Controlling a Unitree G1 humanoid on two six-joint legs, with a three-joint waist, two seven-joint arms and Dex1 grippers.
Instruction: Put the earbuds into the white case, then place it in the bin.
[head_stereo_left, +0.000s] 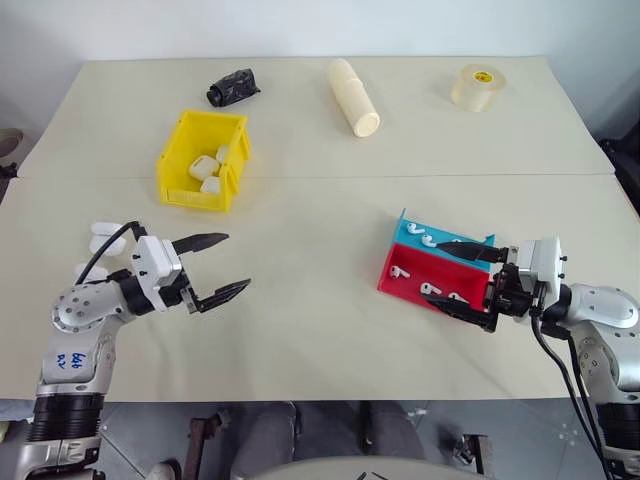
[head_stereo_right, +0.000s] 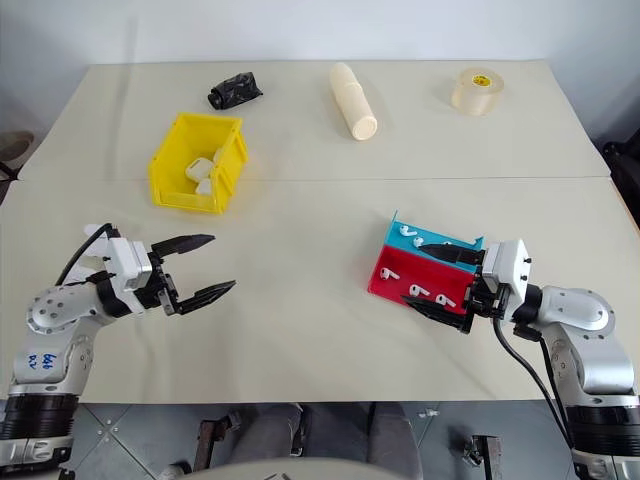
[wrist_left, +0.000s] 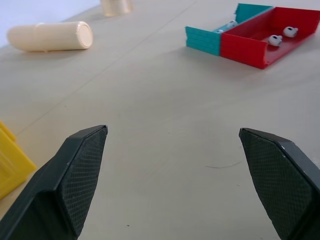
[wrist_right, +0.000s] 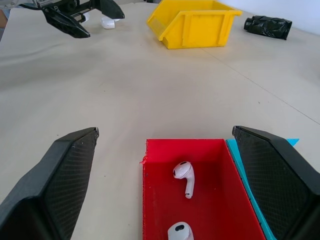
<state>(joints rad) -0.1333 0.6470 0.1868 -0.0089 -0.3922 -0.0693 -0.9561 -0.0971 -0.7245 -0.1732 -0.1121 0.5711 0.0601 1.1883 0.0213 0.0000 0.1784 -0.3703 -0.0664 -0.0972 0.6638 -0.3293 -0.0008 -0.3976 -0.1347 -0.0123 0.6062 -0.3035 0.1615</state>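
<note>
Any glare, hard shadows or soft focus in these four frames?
Left eye view: even light, faint shadow beside the bright yellow plastic bin. Left wrist view: the near black fingers look sharp. Right wrist view: small highlights on the glossy white earbuds in the red plastic tray.
</note>
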